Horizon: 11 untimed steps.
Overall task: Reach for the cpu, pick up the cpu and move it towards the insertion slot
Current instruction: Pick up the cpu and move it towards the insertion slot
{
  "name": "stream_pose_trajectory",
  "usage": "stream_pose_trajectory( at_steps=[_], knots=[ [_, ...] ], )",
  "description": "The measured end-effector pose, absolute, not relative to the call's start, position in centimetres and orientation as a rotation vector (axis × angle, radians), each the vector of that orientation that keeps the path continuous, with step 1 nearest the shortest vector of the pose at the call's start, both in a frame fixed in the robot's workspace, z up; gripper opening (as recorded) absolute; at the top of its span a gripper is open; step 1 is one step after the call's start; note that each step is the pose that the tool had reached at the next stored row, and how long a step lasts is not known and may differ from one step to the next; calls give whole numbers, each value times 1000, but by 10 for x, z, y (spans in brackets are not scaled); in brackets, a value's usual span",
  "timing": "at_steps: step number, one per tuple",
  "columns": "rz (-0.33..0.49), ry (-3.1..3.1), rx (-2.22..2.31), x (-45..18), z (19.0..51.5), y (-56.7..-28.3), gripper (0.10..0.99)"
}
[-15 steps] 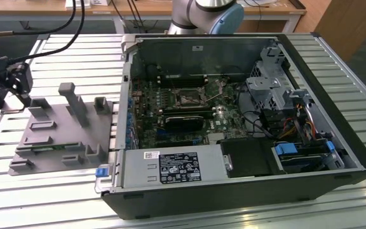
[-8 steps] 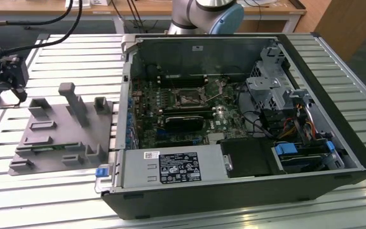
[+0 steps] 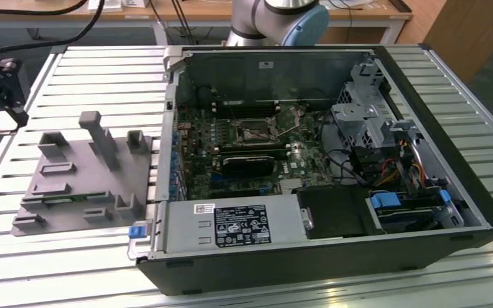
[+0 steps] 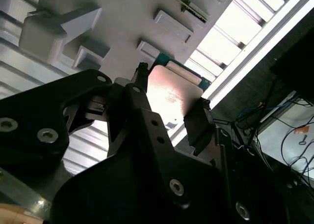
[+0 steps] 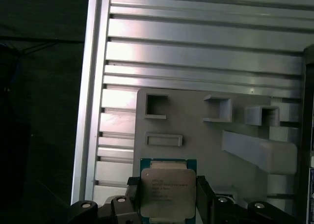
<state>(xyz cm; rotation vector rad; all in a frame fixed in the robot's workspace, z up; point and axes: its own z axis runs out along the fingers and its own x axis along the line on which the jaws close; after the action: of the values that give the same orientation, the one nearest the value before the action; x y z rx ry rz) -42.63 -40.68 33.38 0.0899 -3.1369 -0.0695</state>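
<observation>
Progress report: the reach and the grab look done to me. The tool (image 5: pixel 167 197) is clenched on the cpu (image 5: pixel 168 187), with its 2 fingers (image 5: pixel 203 197) pressed against opposite edges of the chip and the silvery top facing the camera in the first wrist view. The second wrist view shows the same grip from another angle, and the shiny plate sits snug between the black fingers.

As for where it is, the cpu hangs off to the side of the grey fixture plate (image 3: pixel 67 192), which lies by the surface (image 3: pixel 101 77) edge on the exterior view's left. My read is that it's lifted clear of the plate, since the plate's pockets and blocks sit well behind it in both wrist views and nothing seems to touch it but the tool. I can't swear to how high, though.

What's left is pretty much the whole carry. The insertion slot (image 3: pixel 253 131) is on the motherboard (image 3: pixel 229 160) inside the open computer case (image 3: pixel 418 212), well apart from the fixture plate, with the case wall between them. Its dark centre looks empty. So that's 2 of 3 steps done, and the move toward the slot has barely started, if at all.
</observation>
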Motion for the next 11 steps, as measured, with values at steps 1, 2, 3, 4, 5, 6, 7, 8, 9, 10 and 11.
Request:
stream_pose_trajectory(
  at_steps=[1, 2, 3, 4, 5, 6, 7, 8, 9, 10, 11],
  knots=[
    [-70, -3137, 90, -426, 337, -407, 541],
    [-70, -3137, 90, -426, 340, -407, 541],
    [-69, -3137, 90, -426, 344, -407, 541],
    [-69, -3137, 90, -426, 348, -407, 541],
    [-70, -3137, 90, -426, 351, -407, 541],
    [-70, -3137, 90, -426, 354, -407, 541],
    [-69, -3137, 90, -426, 357, -407, 541],
    [-69, -3137, 90, -426, 360, -407, 541],
    [-70, -3137, 90, -426, 364, -407, 541],
    [-70, -3137, 90, -426, 367, -407, 541],
    [-70, -3137, 90, -426, 371, -407, 541]
  ],
)
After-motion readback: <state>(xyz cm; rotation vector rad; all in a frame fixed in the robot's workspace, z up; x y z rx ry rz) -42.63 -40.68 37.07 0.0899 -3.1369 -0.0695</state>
